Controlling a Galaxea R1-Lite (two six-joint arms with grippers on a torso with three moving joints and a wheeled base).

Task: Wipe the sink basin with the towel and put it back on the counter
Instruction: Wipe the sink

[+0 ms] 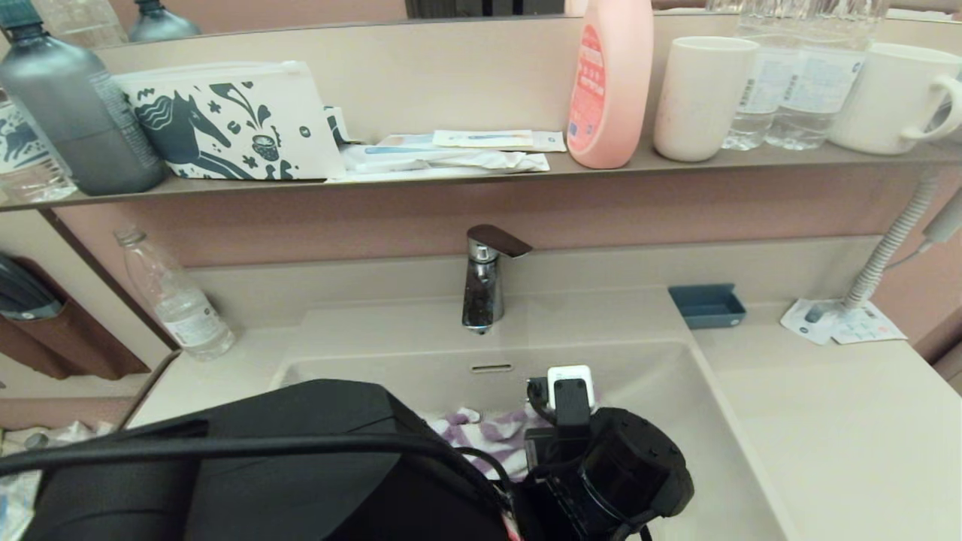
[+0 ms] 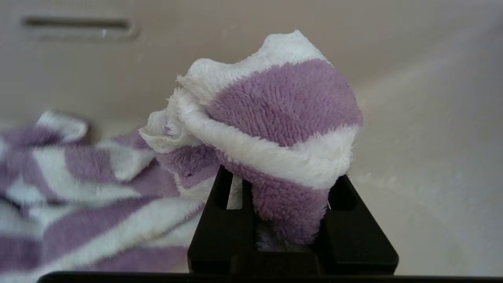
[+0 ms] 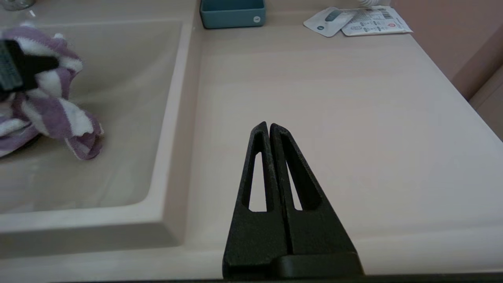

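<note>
Sink basin (image 1: 676, 406) holds the towel (image 2: 275, 118), bunched near its middle by the back wall and clamped in the left gripper (image 2: 290, 208). Only a fold is pinched, so dragging may pull it free. Right gripper (image 3: 269, 129), fingers together, hovers over the bench (image 3: 334, 118) by its front edge

Right gripper (image 3: 269, 127): fingers pressed together, nothing between them, over the counter (image 3: 334, 118) just beside the sink basin (image 3: 118, 98).
Towel (image 3: 59, 114): purple-and-white bundle inside the sink basin, a dark gripper part against it.
Blue tray (image 3: 232, 13): on the counter behind the sink basin's corner.
Packets (image 3: 355, 21): on the counter, well away from the sink basin.
</note>
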